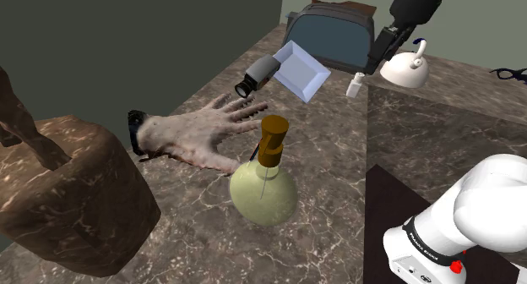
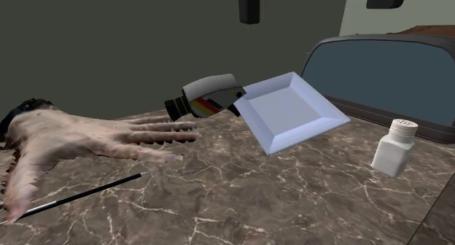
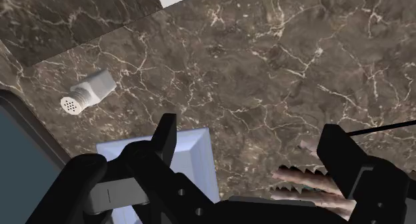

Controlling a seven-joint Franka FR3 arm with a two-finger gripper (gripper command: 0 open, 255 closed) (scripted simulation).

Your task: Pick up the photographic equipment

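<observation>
The photographic equipment is a small grey camcorder (image 1: 258,73) with a black lens, lying on the marble counter (image 1: 329,155). It touches a pale blue square plate (image 1: 301,70) and lies just past the fingertips of a lifelike severed hand (image 1: 198,130). The second exterior view has the camcorder (image 2: 208,96) at the plate's (image 2: 292,111) left corner. My gripper (image 1: 383,52) hangs open well above the counter, near the toaster. Seen from the wrist, the gripper (image 3: 252,149) holds nothing, and part of the pale blue plate lies beside the left finger (image 3: 167,139), half hidden.
A dark toaster (image 1: 334,37) stands behind the plate, a white shaker (image 1: 356,85) beside it, a white kettle (image 1: 405,68) further right. A yellow-green flask (image 1: 263,188) with a brown cap stands in front. A thin brush (image 2: 80,196) lies near the hand. A brown marbled lump (image 1: 67,193) sits front left.
</observation>
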